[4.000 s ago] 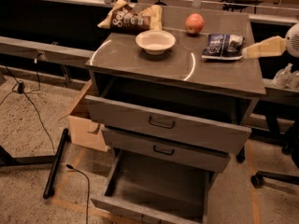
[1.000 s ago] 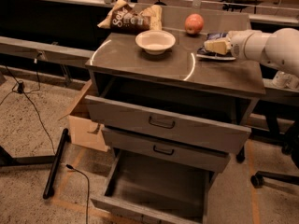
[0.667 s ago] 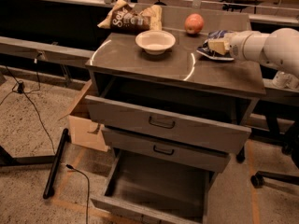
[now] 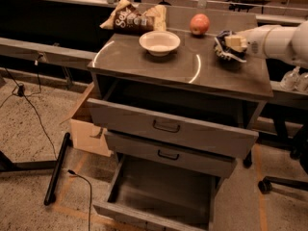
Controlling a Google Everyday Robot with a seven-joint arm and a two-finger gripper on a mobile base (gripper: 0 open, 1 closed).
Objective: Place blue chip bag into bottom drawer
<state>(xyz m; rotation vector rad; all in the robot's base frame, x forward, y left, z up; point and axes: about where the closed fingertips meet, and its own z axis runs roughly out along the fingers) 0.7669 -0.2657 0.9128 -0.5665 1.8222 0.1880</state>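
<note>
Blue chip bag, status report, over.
Gripper on crinkly dark-blue foil chip bag, grey cabinet top, near round red apple. Lowest grey-brown metal drawer open, bag not in. Two upper drawers open, overhanging it.

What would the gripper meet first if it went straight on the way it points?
The blue chip bag, seemingly touching the gripper on the cabinet top; depth beyond is unclear.

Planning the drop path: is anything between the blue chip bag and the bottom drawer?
The gripper is at the blue chip bag on the cabinet top. The pulled-out top drawer and middle drawer overhang the rear of the bottom drawer; its front part looks open from above.
</note>
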